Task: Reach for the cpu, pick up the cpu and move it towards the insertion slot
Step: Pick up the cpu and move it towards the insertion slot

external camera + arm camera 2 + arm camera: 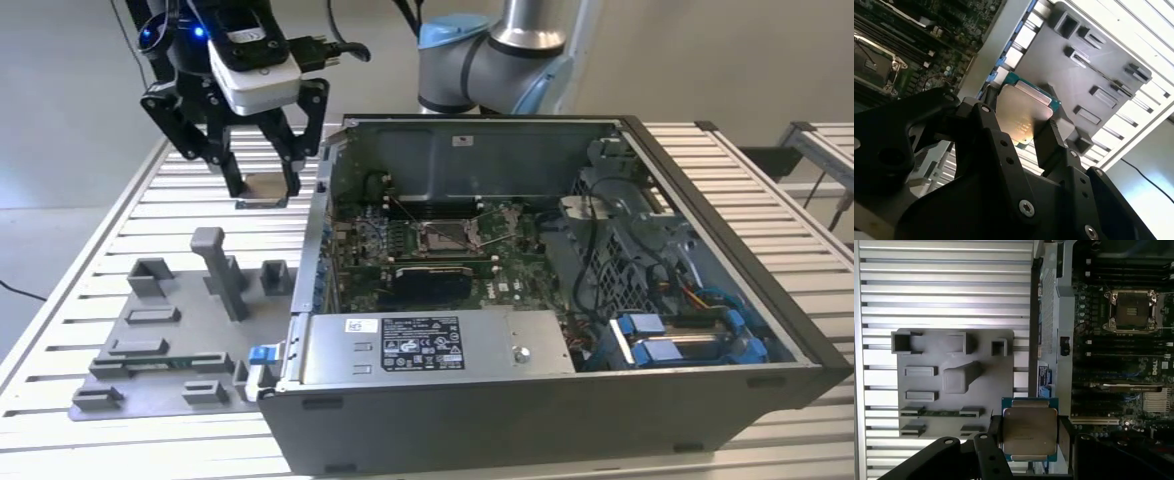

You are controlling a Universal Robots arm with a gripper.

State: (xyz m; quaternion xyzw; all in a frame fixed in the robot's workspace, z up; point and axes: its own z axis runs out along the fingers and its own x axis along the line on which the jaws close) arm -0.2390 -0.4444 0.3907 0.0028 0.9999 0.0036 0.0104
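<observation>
My gripper (267,186) is shut on the cpu (268,185), a small silvery square chip held flat between the two black fingers. It hangs above the slatted table, off the exterior view's left of the open computer case. In both wrist views the cpu (1029,432) (1021,112) shows its metal face with a green edge, clamped on two opposite sides. The insertion slot (445,237) is a silver-framed square socket on the motherboard inside the case, also seen in both wrist views (1130,310) (871,62). It lies well apart from the chip.
A grey plastic fixture plate (174,330) with raised blocks and recesses lies on the table near the gripper. The case wall (320,230) stands between the gripper and the motherboard. Cables and blue drive brackets (667,340) fill the case's right side.
</observation>
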